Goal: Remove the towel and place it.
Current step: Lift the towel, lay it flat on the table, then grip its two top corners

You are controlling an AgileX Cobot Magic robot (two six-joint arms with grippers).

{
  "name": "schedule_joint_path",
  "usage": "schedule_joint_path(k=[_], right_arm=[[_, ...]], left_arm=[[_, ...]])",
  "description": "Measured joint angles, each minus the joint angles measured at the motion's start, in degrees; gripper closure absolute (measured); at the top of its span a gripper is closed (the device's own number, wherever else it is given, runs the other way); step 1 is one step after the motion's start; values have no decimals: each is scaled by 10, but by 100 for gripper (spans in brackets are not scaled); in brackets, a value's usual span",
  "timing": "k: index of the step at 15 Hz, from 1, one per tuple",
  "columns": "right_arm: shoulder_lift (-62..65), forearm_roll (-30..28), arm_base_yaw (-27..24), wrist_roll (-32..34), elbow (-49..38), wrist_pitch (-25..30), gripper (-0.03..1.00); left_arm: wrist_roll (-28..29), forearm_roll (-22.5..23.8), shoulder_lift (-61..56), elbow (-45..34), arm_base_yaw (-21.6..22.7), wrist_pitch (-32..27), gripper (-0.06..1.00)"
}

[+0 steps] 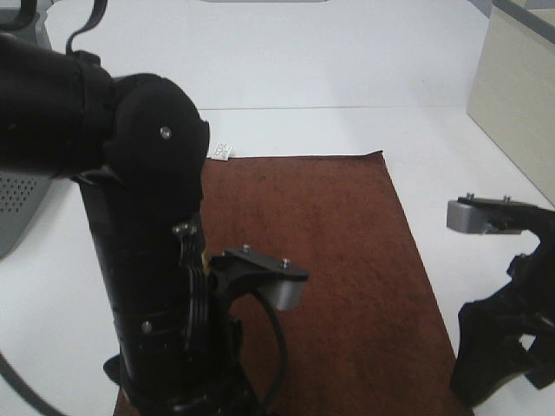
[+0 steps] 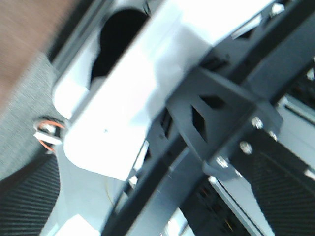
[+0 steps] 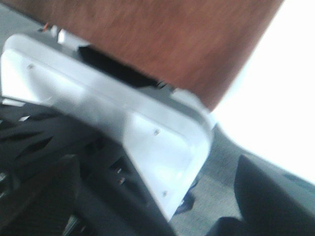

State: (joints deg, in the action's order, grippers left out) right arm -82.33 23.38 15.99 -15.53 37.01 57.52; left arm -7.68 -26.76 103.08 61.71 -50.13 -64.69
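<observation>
— How does the left arm (image 1: 130, 217) stand?
— Folded upright at the near left, elbow high, wrist low.
— And the right arm (image 1: 507, 338)?
— Tucked low at the near right edge. Blur hides whether either tool is parted.

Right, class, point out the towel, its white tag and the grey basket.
towel (image 1: 334, 260): exterior high view, middle of its flat brown surface.
white tag (image 1: 223, 152): exterior high view, centre of the tag.
grey basket (image 1: 12, 204): exterior high view, its perforated wall.
</observation>
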Motion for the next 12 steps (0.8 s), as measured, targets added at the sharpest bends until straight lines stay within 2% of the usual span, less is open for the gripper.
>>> schedule_joint_path(k=[2,4,5,9,12], right_arm=[[-1,-17,-60,6,46,-6,15],[-21,25,-126,-9,120,-7,15],[-42,46,-140,-19,157,1,15],[-142,44,-143,-18,314,-13,13],[-248,44,-143,-29,426,-7,13]], left_arm=[[-1,22,0,25,54,4,-4],[-13,32,0,48,131,22,-4],[-15,33,0,59,168,40,-4],[-18,41,19,101,312,147,-4],[-57,32,72,140,391,172,-4]])
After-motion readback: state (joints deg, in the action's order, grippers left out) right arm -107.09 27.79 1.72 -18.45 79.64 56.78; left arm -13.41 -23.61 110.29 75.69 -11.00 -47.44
